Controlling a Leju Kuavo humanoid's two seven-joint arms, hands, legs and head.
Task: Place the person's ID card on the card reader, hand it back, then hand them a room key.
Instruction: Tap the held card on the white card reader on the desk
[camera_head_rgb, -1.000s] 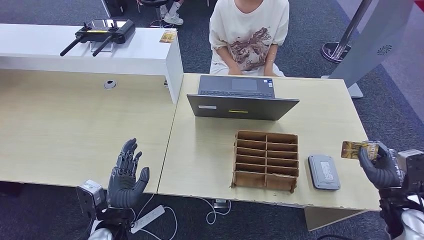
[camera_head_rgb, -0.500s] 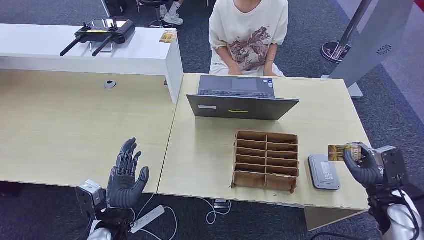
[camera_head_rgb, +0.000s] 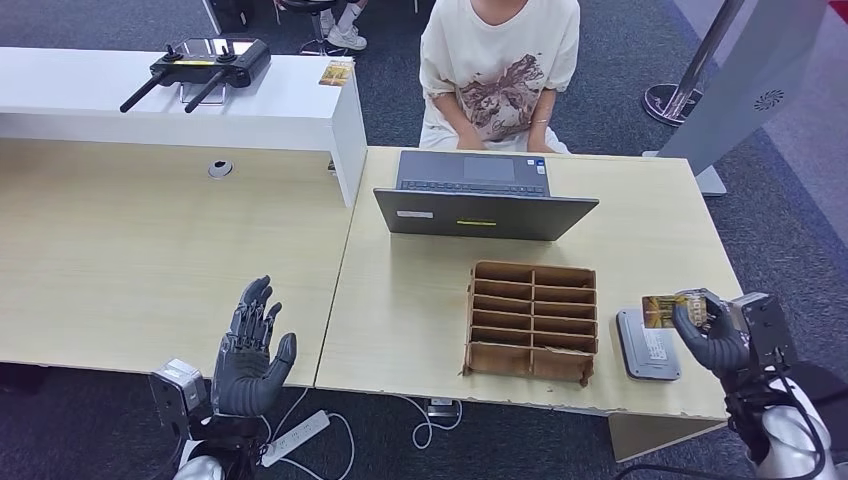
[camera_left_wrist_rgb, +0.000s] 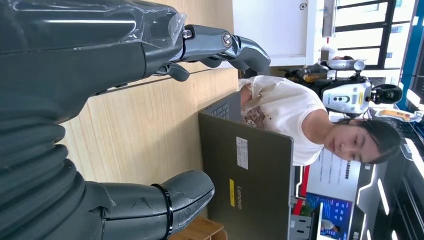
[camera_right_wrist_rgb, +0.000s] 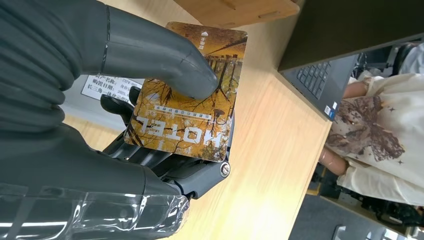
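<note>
Card (camera_head_rgb: 661, 310) and card reader (camera_head_rgb: 647, 344) sit at the right end of our view, but we take the scene from its biggest parts down. We see a long pale wooden surface (camera_head_rgb: 150, 260) in two joined sections, with a raised white counter (camera_head_rgb: 150, 95) along its far left side. A person (camera_head_rgb: 497, 70) in a cream printed shirt sits at the far side behind an open dark grey laptop (camera_head_rgb: 485, 212), whose lid faces us. On the white counter rest a black remote controller (camera_head_rgb: 197, 65) with two antennas and a small orange card (camera_head_rgb: 336, 72) near the counter's end. In front of the laptop stands a brown cardboard divider tray (camera_head_rgb: 531, 320) with rows of narrow slots. Just beside the tray on its right lies the grey card reader, flat on the surface near the front edge. Our right robot hand (camera_head_rgb: 712, 335) grips the card by thumb and fingers; in the right wrist view (camera_right_wrist_rgb: 190, 95) the card is orange-yellow with a tree picture and the word HOTEL, the thumb (camera_right_wrist_rgb: 160, 55) pressed on its face. From the head view the card hangs over the reader's far right corner; we cannot tell whether it touches. Our left robot hand (camera_head_rgb: 252, 350) hovers past the front edge of the surface's left section, fingers spread wide and holding nothing. A white power strip (camera_head_rgb: 295, 437) lies on the floor below it.
</note>
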